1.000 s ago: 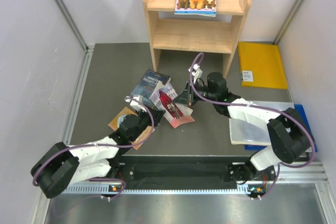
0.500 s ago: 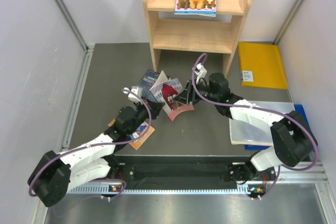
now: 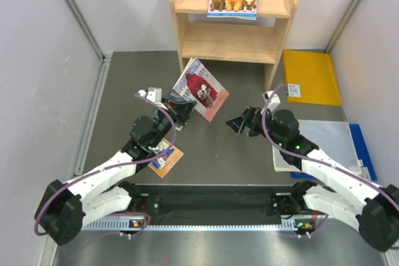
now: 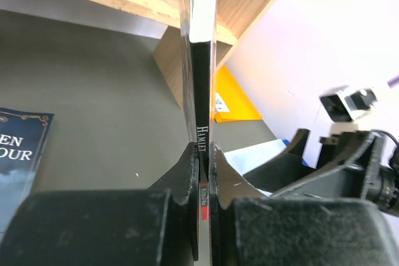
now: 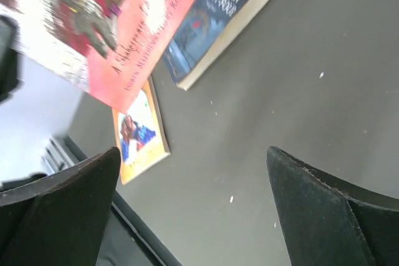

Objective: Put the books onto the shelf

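We are looking at two arms cased in glossy white shells, the left arm [image 3: 106,175] and the right arm [image 3: 330,172], each linked by chunky, rounded black joints [image 3: 62,213]. A purple cable [image 3: 264,121] is looping along each one. The left gripper [image 3: 181,109] and right gripper [image 3: 240,123] are showing matte black, wedge-shaped fingers [image 5: 62,210], and each wrist is carrying a small white camera block [image 3: 272,97].

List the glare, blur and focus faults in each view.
Top external: evenly lit and sharp. Left wrist: the held book burns out white at its upper edge; the left gripper is out of focus. Right wrist: the book's cover is glare-washed and smeared; the right gripper shows only soft dark fingers.
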